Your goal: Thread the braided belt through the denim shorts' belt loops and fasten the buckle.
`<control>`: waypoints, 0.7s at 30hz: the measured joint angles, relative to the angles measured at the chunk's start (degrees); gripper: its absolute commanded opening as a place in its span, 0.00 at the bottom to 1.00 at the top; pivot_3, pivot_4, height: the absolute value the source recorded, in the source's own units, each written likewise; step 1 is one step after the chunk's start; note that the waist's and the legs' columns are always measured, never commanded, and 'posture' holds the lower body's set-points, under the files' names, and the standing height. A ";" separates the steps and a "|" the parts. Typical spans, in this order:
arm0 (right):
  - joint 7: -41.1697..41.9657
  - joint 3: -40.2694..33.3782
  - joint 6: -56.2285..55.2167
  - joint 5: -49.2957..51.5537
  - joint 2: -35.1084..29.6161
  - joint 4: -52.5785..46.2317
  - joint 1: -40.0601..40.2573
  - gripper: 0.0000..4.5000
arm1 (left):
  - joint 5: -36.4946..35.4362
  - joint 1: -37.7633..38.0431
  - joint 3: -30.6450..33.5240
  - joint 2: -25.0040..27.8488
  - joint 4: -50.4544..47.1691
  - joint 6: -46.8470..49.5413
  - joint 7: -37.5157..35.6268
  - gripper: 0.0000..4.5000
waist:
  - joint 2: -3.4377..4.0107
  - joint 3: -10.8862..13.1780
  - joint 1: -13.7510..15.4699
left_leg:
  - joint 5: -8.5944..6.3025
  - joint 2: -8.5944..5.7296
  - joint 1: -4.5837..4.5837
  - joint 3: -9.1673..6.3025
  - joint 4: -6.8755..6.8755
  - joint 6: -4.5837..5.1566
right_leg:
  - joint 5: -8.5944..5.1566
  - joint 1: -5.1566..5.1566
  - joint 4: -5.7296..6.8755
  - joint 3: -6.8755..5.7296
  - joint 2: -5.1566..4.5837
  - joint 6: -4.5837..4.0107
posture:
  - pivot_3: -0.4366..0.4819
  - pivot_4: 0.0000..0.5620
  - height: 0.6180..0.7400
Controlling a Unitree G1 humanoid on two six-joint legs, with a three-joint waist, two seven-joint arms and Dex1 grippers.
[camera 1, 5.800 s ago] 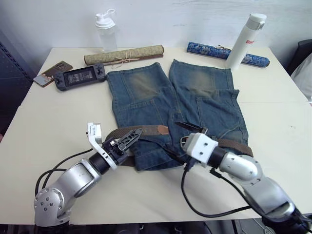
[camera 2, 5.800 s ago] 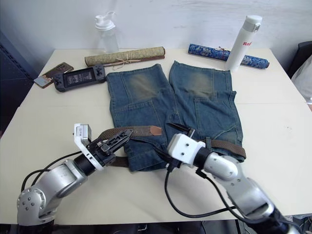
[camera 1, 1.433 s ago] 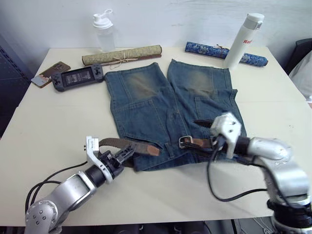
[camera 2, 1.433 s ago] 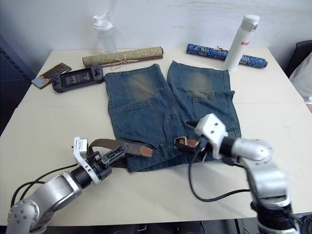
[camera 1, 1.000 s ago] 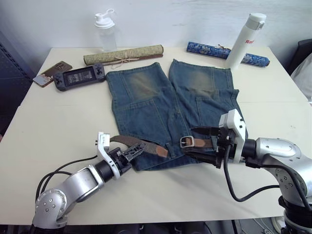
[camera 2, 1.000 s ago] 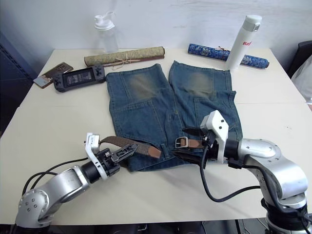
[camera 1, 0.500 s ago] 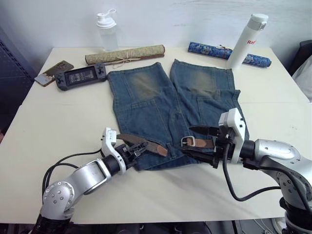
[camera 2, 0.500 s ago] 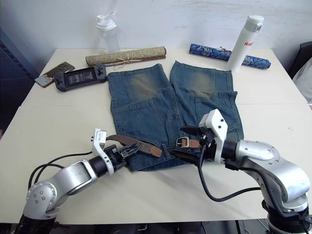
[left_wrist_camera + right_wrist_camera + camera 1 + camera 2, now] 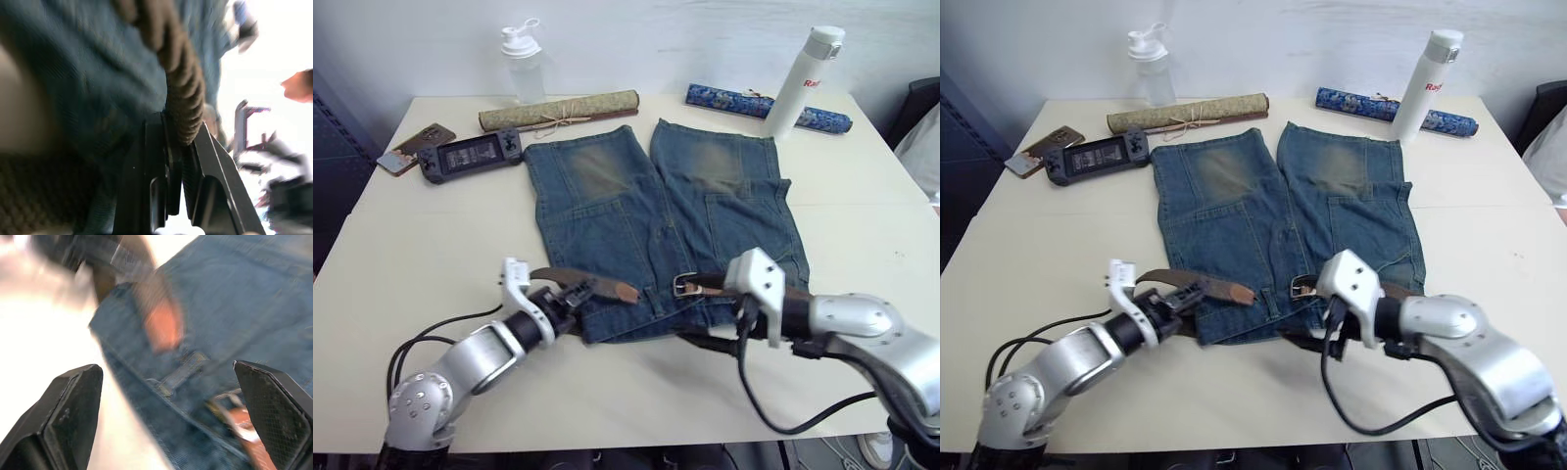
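Note:
The denim shorts [image 9: 656,206] lie flat, waist toward me, with a belt loop [image 9: 178,374] on the waistband. My left gripper [image 9: 570,291] is shut on the braided belt [image 9: 183,98], holding its tan tip [image 9: 625,291] just above the waistband's left half. The silver buckle [image 9: 683,285] on its tan tab rests on the waist a short way right of that tip. My right gripper [image 9: 702,313] is open at the waist's front edge, beside the buckle, with nothing between its fingers [image 9: 73,406].
Along the table's far edge stand a shaker bottle [image 9: 519,59], a tan rolled mat [image 9: 558,110], a blue rolled mat [image 9: 754,103] and a white bottle [image 9: 800,69]. A game console [image 9: 470,154] and a phone [image 9: 416,147] lie at the far left.
My left gripper has lowered the belt's tan tip. My right gripper has shifted right and nearer along the waist edge, staying open.

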 measured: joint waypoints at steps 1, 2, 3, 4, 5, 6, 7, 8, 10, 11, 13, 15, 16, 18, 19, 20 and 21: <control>0.21 3.26 -2.09 -2.59 0.29 0.45 -0.47 1.00 | -0.16 1.66 2.24 -0.78 -0.77 0.18 -2.98 0.00 | 0.00 0.00 -0.01 | 0.01 -0.01 -0.01 0.01 -0.01 -0.01 | 0.00 -0.02 -0.02 0.01 0.00 0.00 | 0.48 0.27 0.82; 0.23 6.35 -3.72 -4.84 1.71 1.51 -1.09 1.00 | -0.35 3.20 3.92 -1.80 -1.34 0.31 -5.95 0.00 | -0.02 0.00 0.02 | 0.01 -0.01 -0.01 0.00 0.02 -0.01 | 0.00 0.01 -0.03 -0.01 0.01 0.00 | 0.48 0.27 0.82; 0.25 8.00 -4.50 -5.81 2.64 2.27 -1.34 1.00 | -0.39 3.63 4.40 -2.10 -1.39 0.45 -7.26 0.00 | -0.02 0.00 0.11 | 0.01 -0.01 -0.01 0.00 0.05 -0.01 | 0.00 0.01 -0.01 0.00 0.01 0.00 | 0.48 0.27 0.82; 0.33 9.99 -5.05 -6.85 3.77 3.14 -1.83 1.00 | -0.41 4.18 4.91 -2.30 -1.55 0.47 -8.52 0.00 | -0.02 0.00 0.23 | 0.02 -0.02 -0.01 0.00 0.07 -0.01 | 0.00 0.01 0.00 0.00 0.01 0.00 | 0.48 0.27 0.82; 0.46 11.36 -5.53 -7.51 4.57 3.92 -2.22 1.00 | -0.43 4.45 5.15 -2.32 -1.67 0.46 -9.14 0.00 | -0.03 0.01 0.44 | 0.03 -0.02 -0.01 -0.02 0.12 0.00 | 0.00 0.03 0.03 -0.01 0.00 0.00 | 0.48 0.27 0.82; 0.56 12.53 -5.79 -8.11 5.29 4.80 -2.86 1.00 | -0.43 4.72 5.34 -2.32 -1.77 0.44 -9.46 0.00 | -0.03 0.01 0.58 | 0.03 -0.04 -0.01 -0.03 0.13 0.01 | 0.00 0.04 0.03 -0.02 -0.02 0.00 | 0.48 0.27 0.82; 0.59 13.63 -5.77 -8.75 6.16 5.88 -3.77 1.00 | -0.44 4.75 5.41 -2.33 -1.84 0.36 -9.70 0.00 | -0.04 0.01 0.62 | 0.03 -0.04 -0.01 -0.05 0.14 0.03 | 0.01 0.07 0.02 -0.03 -0.07 0.01 | 0.48 0.27 0.82; 0.51 14.72 -5.54 -9.42 7.05 7.13 -4.65 0.95 | -0.44 4.69 5.39 -2.40 -2.01 0.28 -9.76 0.00 | -0.04 0.01 0.60 | 0.02 -0.05 -0.01 -0.05 0.15 0.05 | 0.02 0.09 0.01 -0.03 -0.09 0.02 | 0.48 0.27 0.82; 0.05 16.67 -3.98 -10.58 8.77 10.00 -6.11 0.81 | -0.44 4.31 5.28 -2.89 -2.57 -0.16 -9.75 0.00 | -0.05 0.00 0.51 | 0.00 -0.05 -0.02 -0.05 0.12 0.06 | 0.02 0.08 -0.02 -0.03 -0.10 0.02 | 0.48 0.27 0.82; -0.09 17.32 -3.38 -10.96 9.20 10.92 -6.30 0.72 | -0.44 4.15 5.23 -2.95 -2.85 -0.28 -9.75 0.00 | -0.05 0.00 0.50 | 0.00 -0.04 -0.02 -0.06 0.09 0.05 | 0.02 0.08 -0.04 -0.03 -0.09 0.02 | 0.48 0.27 0.82; -1.49 17.61 -1.04 -11.12 11.94 13.38 -6.56 0.51 | -0.47 3.74 5.19 -3.01 -3.11 -0.67 -9.46 0.00 | -0.05 0.00 0.41 | 0.00 -0.02 -0.02 -0.06 0.06 0.03 | 0.02 0.06 -0.03 -0.05 -0.08 0.01 | 0.48 0.27 0.82; -2.29 18.09 -0.12 -11.70 12.84 13.65 -7.19 0.31 | -0.47 3.36 5.07 -3.00 -3.10 -0.87 -9.05 0.00 | -0.04 0.00 0.30 | 0.00 -0.02 -0.01 -0.05 0.06 0.03 | 0.02 0.06 -0.02 -0.04 -0.06 0.01 | 0.48 0.27 0.82; -2.84 18.14 0.46 -12.16 13.42 13.71 -7.29 0.20 | -0.47 3.22 5.08 -3.00 -3.10 -0.96 -9.03 0.00 | -0.07 -0.02 0.25 | 0.00 0.00 -0.01 -0.06 0.07 0.03 | 0.02 0.06 -0.02 -0.05 -0.04 0.01 | 0.48 0.27 0.82; -4.02 18.47 1.20 -12.96 15.19 14.10 -7.42 0.00 | -0.47 2.97 5.08 -3.06 -3.11 -1.13 -9.01 0.00 | -0.08 -0.03 0.18 | 0.00 0.00 0.00 -0.05 0.06 0.03 | 0.02 0.06 -0.01 -0.04 -0.04 0.01 | 0.48 0.27 0.82; -4.95 18.76 1.82 -13.21 16.90 14.90 -7.83 0.00 | -0.47 2.96 5.10 -3.06 -3.10 -1.44 -8.92 0.00 | -0.10 -0.04 0.08 | 0.00 0.02 0.02 -0.05 0.05 0.03 | 0.01 0.06 -0.01 -0.04 -0.03 0.00 | 0.48 0.27 0.82; -5.57 19.08 1.89 -13.33 18.22 15.62 -8.14 0.00 | -0.47 2.79 5.03 -3.09 -3.10 -1.47 -8.84 0.00 | -0.12 -0.05 -0.07 | 0.01 0.03 0.02 -0.05 0.05 0.01 | 0.01 0.06 0.00 -0.04 -0.01 -0.01 | 0.48 0.27 0.82; -6.48 19.64 1.88 -13.93 19.96 16.65 -8.76 0.00 | -0.48 2.73 5.03 -3.17 -3.11 -1.59 -8.61 0.00 | -0.12 -0.05 -0.22 | 0.02 0.03 0.03 -0.06 0.04 0.00 | 0.01 0.05 0.01 -0.04 -0.01 -0.01 | 0.48 0.27 0.82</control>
